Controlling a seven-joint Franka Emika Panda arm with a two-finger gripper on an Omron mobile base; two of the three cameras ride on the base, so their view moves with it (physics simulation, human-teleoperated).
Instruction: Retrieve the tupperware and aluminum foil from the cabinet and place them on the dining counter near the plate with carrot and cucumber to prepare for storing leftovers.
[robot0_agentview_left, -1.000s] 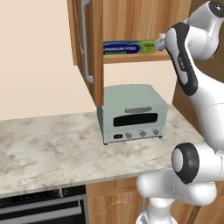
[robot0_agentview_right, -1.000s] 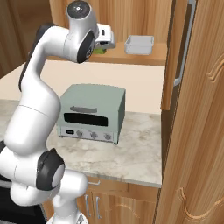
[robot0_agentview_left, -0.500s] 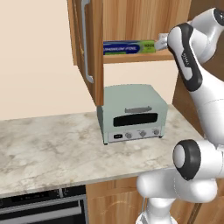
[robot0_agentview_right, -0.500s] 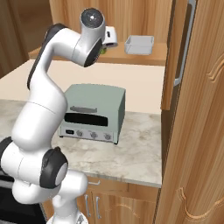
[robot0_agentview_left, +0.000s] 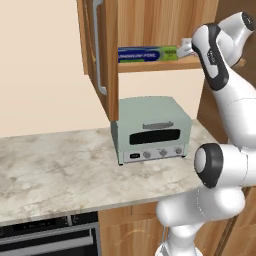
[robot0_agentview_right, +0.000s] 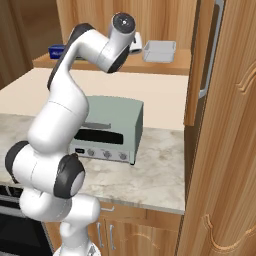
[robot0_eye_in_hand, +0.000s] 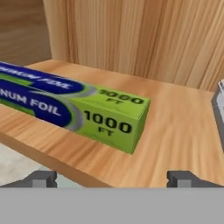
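**Open jaws at the cabinet shelf**

The gripper (robot0_eye_in_hand: 112, 178) stands with its jaws spread wide and empty, level with the front edge of the shelf (robot0_eye_in_hand: 175, 131). Just ahead lies the foil box (robot0_eye_in_hand: 78, 109), flat, its green end nearest. The tupperware (robot0_agentview_right: 160, 51) sits further along the same shelf inside the cabinet (robot0_agentview_left: 100, 55), door swung open. Below, a green toaster oven (robot0_agentview_left: 150, 130) stands on the marbled worktop (robot0_agentview_left: 55, 170). The arm reaches up high, wrist bent toward the shelf.
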